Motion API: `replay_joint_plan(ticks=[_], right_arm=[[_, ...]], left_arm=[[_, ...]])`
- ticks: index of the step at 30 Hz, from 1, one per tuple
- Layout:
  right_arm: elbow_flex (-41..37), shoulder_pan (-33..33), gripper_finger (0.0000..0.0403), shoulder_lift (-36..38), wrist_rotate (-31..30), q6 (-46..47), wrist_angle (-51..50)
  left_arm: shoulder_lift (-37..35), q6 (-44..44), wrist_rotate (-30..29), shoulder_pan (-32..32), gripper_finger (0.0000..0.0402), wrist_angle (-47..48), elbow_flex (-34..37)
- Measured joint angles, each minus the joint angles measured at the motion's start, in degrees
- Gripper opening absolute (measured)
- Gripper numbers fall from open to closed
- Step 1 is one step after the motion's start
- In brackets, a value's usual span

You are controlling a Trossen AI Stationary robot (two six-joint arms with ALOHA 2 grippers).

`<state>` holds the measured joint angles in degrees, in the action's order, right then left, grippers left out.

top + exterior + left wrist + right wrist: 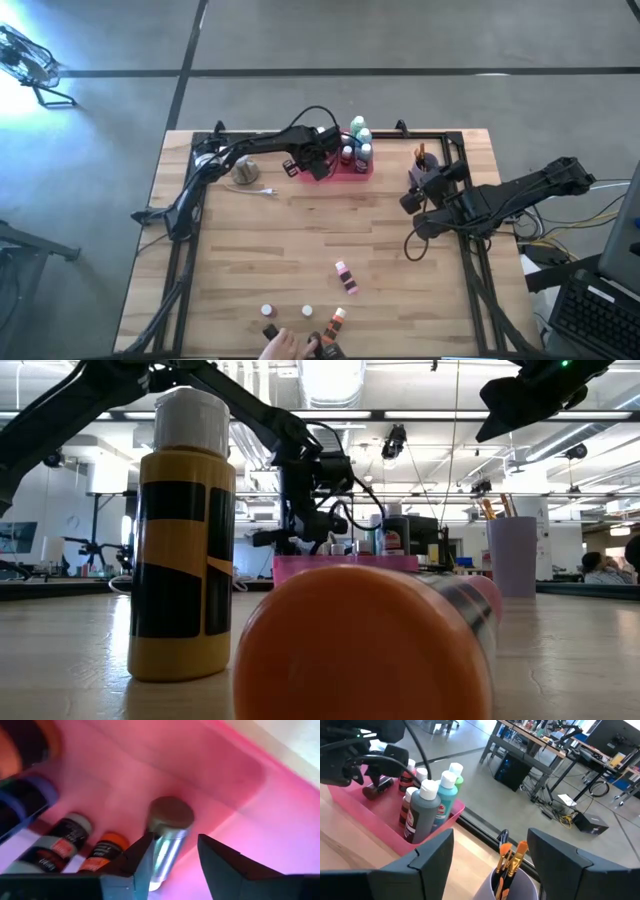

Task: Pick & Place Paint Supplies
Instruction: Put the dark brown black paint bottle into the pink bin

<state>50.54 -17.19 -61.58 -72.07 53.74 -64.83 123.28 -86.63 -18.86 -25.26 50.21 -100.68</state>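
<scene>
Lying between left claw (175, 865) fingers, bottle (167, 827)

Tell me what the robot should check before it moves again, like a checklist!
1. Left gripper over the pink tray: ok.
2. Its fingers apart around the lying bottle: ok; whether they touch it, cannot tell.
3. Bottle resting in the tray: ok.
4. Right gripper open and empty, near the cup of brushes: ok.
5. Bottles left at the table's near edge: not ok, several remain.
6. A person's hand is by those bottles: not ok, wait.
</scene>
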Motion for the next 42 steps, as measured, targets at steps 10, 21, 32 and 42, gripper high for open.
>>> replay_joint_plan(ticks=[10, 21, 32, 42], right_arm=[[0.00, 0.00, 0.0262, 0.00, 0.00, 0.00, 0.16], [0.00, -0.04, 0.0237, 0.00, -0.02, -0.42, 0.58], [0.00, -0.02, 0.0248, 0.00, -0.08, -0.86, 0.74], [0.00, -0.02, 0.0253, 0.00, -0.09, -1.25, 0.85]], left_arm=[[-0.45, -0.65, -0.26, 0.02, 0.0218, -4.62, 0.42], [-0.41, -4.73, -0.54, 0.00, 0.0206, -7.92, 5.07], [-0.39, -6.66, -0.68, -0.04, 0.0184, -10.67, 7.25], [-0.30, -6.69, -2.79, -0.04, 0.0129, -10.88, 7.02]])
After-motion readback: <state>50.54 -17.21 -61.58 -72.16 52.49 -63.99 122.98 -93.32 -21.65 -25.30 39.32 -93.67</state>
